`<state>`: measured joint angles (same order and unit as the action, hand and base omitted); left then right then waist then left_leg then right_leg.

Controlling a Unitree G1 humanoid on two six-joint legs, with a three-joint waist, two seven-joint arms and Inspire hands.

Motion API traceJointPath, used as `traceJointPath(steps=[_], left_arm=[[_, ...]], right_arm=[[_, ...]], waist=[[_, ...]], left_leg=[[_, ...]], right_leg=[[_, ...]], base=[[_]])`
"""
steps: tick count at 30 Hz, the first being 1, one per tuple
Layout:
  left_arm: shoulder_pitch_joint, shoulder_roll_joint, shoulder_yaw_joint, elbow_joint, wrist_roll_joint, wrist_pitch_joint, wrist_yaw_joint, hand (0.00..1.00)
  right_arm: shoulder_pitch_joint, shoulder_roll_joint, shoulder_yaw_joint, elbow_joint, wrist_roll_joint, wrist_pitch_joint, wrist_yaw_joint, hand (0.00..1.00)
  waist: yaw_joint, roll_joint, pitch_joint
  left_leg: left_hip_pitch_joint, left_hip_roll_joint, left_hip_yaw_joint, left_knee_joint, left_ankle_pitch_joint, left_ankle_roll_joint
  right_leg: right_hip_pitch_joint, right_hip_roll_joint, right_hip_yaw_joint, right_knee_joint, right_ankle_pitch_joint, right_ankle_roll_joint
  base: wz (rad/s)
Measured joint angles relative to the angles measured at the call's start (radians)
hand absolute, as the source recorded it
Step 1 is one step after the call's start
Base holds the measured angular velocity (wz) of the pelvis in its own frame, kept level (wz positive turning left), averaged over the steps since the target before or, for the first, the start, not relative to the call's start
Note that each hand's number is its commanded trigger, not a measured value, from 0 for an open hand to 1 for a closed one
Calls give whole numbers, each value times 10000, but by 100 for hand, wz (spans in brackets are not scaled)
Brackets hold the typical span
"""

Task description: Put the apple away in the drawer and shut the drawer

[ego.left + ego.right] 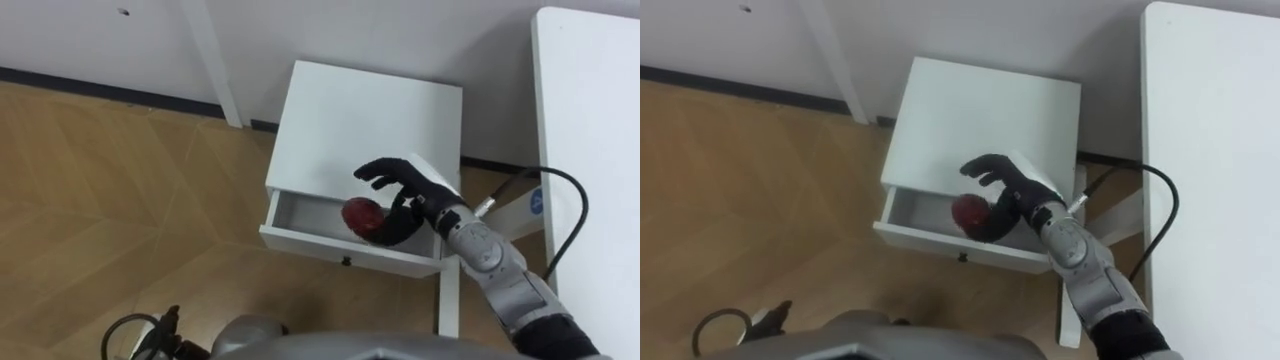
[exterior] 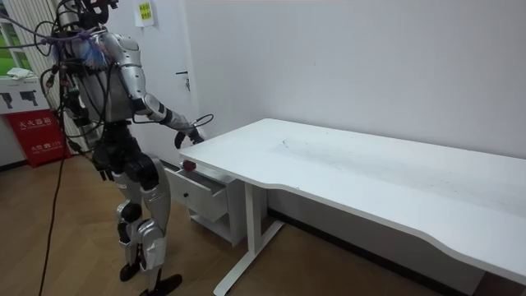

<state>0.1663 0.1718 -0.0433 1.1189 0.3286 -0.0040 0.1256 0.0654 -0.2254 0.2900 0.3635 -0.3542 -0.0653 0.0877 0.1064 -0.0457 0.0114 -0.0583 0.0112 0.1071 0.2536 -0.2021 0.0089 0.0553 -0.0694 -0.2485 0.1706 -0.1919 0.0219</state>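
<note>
A dark red apple [image 1: 361, 217] is at the open white drawer [image 1: 310, 239] of a small white cabinet [image 1: 365, 115], just under my right hand [image 1: 408, 192]. That hand hovers over the drawer's right part with its fingers spread and open. In the room view the apple [image 2: 189, 165] shows apart from the right hand [image 2: 191, 136], a little below it and above the drawer [image 2: 197, 187]. I cannot tell whether the apple rests on the drawer's floor. My left hand [image 2: 103, 171] hangs by my hip at the room view's left.
A white desk [image 1: 590, 150] stands to my right, its leg [image 1: 449, 295] close to the drawer's right corner. A white post [image 1: 215, 65] rises at the wall behind the cabinet. Wooden floor [image 1: 110, 200] lies to the left. I stand upright before the cabinet.
</note>
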Motion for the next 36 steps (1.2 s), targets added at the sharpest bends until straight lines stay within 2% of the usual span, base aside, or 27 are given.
traceJointPath(steps=[6,10,16,23,25,29,32,36], left_arm=[[35,-23,-1,2,7,57,8,0],[158,-22,186,4,110,64,9,0],[379,-15,330,-17,116,115,12,0],[441,-21,350,-2,110,115,25,0],[525,-33,434,-5,131,120,119,0],[674,-24,602,5,58,197,213,0],[755,-35,608,-6,65,219,222,0],[884,-90,849,21,91,300,222,0]], right_arm=[[1,20,-7,0,55,0,-383,0],[1,169,-457,0,27,-28,-642,0],[1,165,-838,0,35,-63,-955,0],[59,180,-838,241,116,-92,-995,0],[131,187,-850,658,106,-94,-1158,0],[131,178,-889,1991,668,-270,-1404,0],[361,186,-1189,2962,1023,-209,-1446,0],[687,233,-1525,4655,1357,-342,-1885,0]], waist=[[-17,50,1],[-206,60,-13],[-472,6,-54],[-482,-56,-91],[-432,-72,-100],[-474,-18,-78],[-496,-42,-93],[-519,-21,-121]], left_leg=[[1,1,-11,58,-1,2],[-1,-13,-34,34,7,15],[-6,-10,-30,22,7,15],[197,-12,56,-36,8,17],[401,1,180,-134,8,16],[604,-1,204,-192,3,21],[626,67,201,-196,-4,28],[715,76,234,-227,-8,28]], right_leg=[[35,-1,-13,4,10,12],[39,-3,-19,-1,11,15],[28,-2,-19,-2,11,16],[167,-7,62,-10,12,18],[279,3,229,-23,13,19],[463,-1,231,-17,11,23],[477,-6,254,-3,9,26],[574,1,286,-6,9,26]], base=[[0],[0],[0],[-3],[-14],[-4],[-1],[0]])
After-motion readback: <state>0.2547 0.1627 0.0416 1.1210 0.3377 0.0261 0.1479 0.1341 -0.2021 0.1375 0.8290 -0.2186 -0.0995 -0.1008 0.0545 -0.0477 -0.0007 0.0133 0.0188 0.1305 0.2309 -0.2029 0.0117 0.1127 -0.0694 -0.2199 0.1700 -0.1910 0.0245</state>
